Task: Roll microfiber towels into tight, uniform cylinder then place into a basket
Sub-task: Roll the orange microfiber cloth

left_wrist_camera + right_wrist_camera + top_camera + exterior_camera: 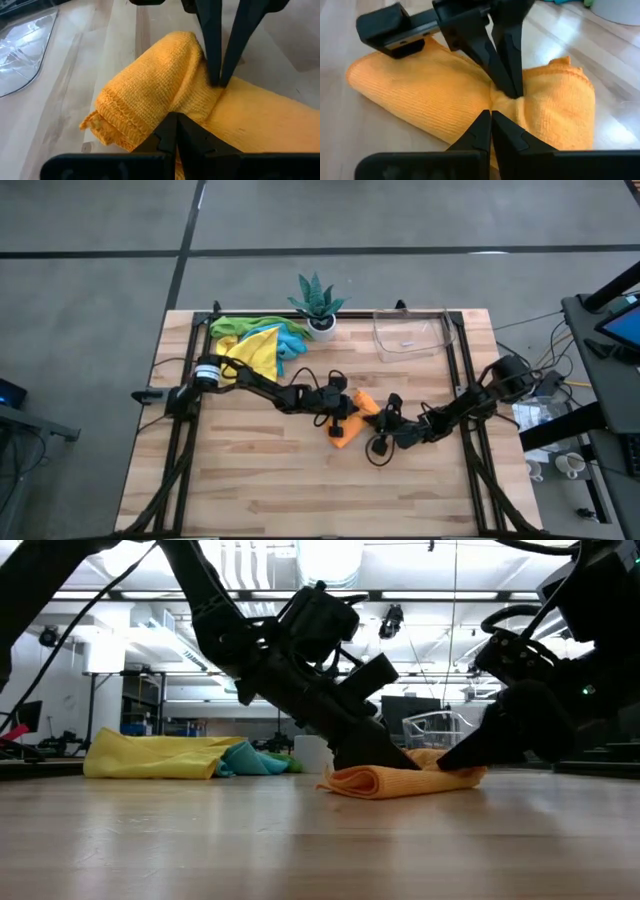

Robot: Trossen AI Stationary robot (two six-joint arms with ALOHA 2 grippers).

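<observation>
Pinching orange towel (352, 420) mid-tabletop (250, 490) with both: left hand (172, 131) and right hand (491, 120) clenched on same bunched fold. Risking uneven, loose roll, ends flaring apart; opposing pulls possibly unrolling it. Sitting well apart from basket (412, 337).

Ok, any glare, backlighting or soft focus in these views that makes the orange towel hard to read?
Low view: bright ceiling lights behind leave both arms as dark silhouettes, though the orange towel stays readable. High view: even light, towel small but clear; the clear basket shows faint sheen. Left wrist view: towel weave sharp, the left gripper near the lens is soft. Right wrist view: the right gripper likewise.
</observation>
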